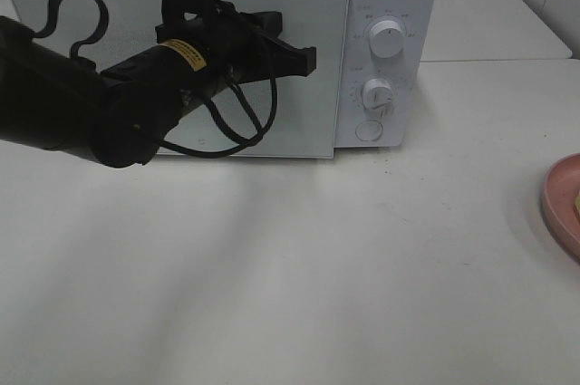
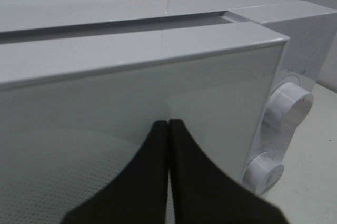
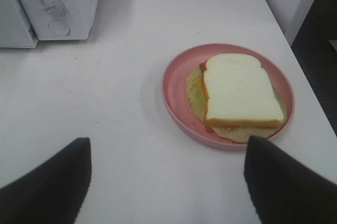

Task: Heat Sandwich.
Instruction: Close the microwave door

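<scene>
Microwave: boxy white microwave oven (image 1: pixel 385 4) at the far side of the white table (image 1: pixel 299 267), door slightly ajar, sandwich apparently already heated.
Left gripper: black left gripper (image 2: pixel 168 129), fingers pressed together, empty, at the door's front.
Plate: round salmon-pink plate (image 3: pixel 176 84), far right.
Sandwich: pale-yellow layered sandwich (image 3: pixel 239 89) on the plate.
Right gripper: right gripper (image 3: pixel 166 179), spread wide, near the plate; only pushing the door shut appears left to do.

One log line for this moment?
left gripper: shut, at microwave door | right gripper: open | sandwich: on plate
</scene>
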